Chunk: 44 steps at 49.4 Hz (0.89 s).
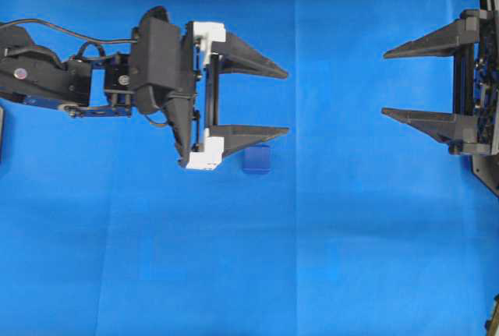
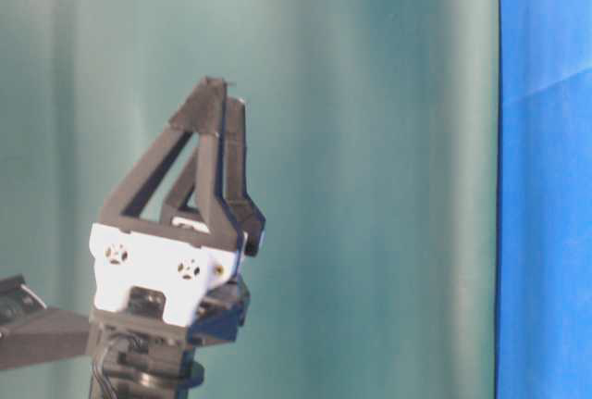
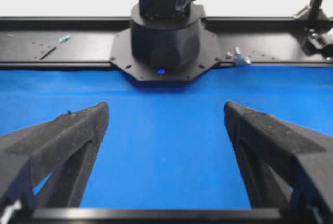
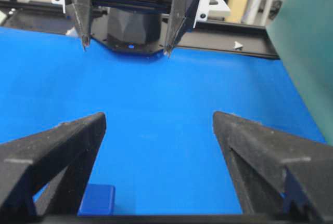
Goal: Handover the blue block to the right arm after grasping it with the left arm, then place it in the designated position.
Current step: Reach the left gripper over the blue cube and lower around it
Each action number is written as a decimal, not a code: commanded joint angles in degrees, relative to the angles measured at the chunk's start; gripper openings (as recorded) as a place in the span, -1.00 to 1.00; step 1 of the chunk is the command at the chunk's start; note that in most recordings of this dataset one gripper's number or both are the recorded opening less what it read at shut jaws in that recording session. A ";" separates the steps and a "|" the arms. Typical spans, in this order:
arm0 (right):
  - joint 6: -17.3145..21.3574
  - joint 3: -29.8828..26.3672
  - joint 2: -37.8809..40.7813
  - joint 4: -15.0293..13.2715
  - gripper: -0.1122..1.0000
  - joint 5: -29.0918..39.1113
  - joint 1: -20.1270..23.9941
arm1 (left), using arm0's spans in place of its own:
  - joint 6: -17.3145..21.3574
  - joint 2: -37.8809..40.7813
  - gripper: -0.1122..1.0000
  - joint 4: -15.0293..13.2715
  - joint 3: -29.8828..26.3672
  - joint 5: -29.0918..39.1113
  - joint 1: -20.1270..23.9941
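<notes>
Nothing is done yet: the blue block (image 1: 256, 159) lies ungrasped on the tabletop (image 1: 234, 274). At its 10 o'clock, the left tool (image 1: 284, 98) gapes empty; the right tool (image 1: 386, 83) too

Light falls evenly and bright over my blue cloth (image 1: 327, 258), with barely a shadow from above; only a faint dark patch sits under the blue block (image 1: 256, 159). My own fingers (image 3: 62, 146) loom soft and out of focus at the wrist view's bottom edge. The table-level view is hazy, its green backdrop (image 2: 370, 140) streaked with pale vertical bands. The background beyond the cloth washes out white.
</notes>
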 commanded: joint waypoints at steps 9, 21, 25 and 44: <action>-0.09 -1.49 0.35 0.09 0.96 -0.62 -0.26 | -0.88 -0.44 0.88 0.09 -2.20 4.83 -0.09; -0.09 -1.58 0.35 -0.09 0.95 -0.53 -0.18 | -3.25 0.97 0.88 0.09 -6.77 19.60 -0.97; -0.18 -1.58 0.35 0.00 0.95 -0.44 -0.18 | -4.13 2.29 0.88 0.18 -9.40 26.89 -0.97; -0.26 -1.41 1.23 -0.09 0.95 -0.26 -0.18 | -4.31 9.14 0.88 0.18 -23.38 58.18 -1.85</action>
